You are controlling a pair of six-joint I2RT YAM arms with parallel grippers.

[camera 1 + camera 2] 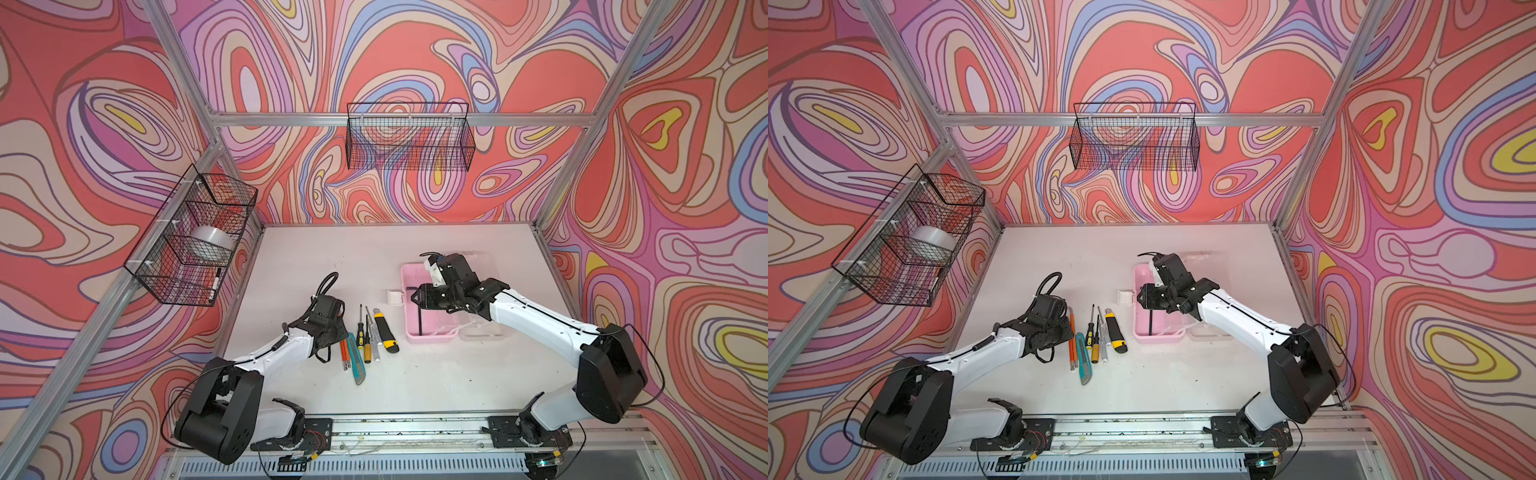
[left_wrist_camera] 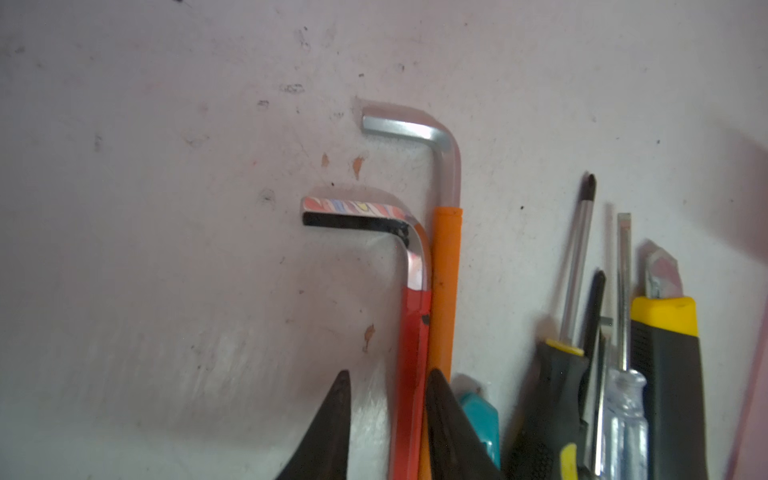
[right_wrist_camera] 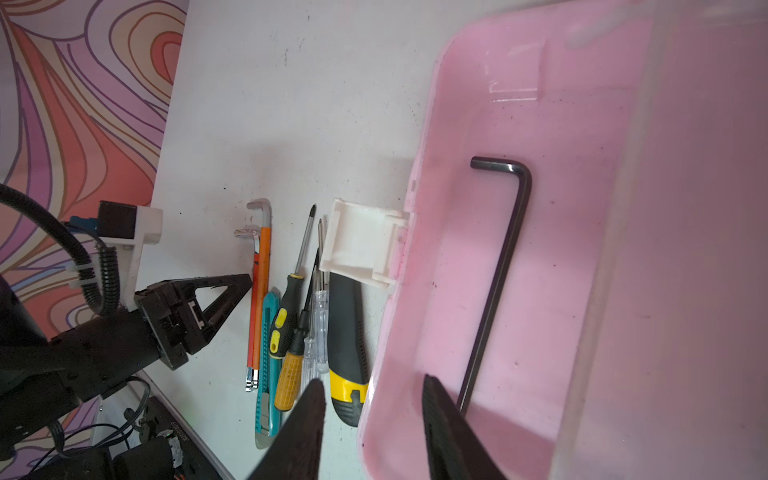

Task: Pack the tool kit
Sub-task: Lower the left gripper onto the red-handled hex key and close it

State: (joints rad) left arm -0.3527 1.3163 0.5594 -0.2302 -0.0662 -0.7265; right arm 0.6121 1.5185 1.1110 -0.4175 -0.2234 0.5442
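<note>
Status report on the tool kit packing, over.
Left gripper open, astride red hex key. Right gripper open, empty, above pink case. Black hex key inside case. Orange hex key tight against the red one.

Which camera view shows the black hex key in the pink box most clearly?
The right wrist view. There the black hex key lies large and nearly whole on the floor of the pink box. In both top views the key is only a small thin line, partly hidden. The left wrist view does not show it.
</note>
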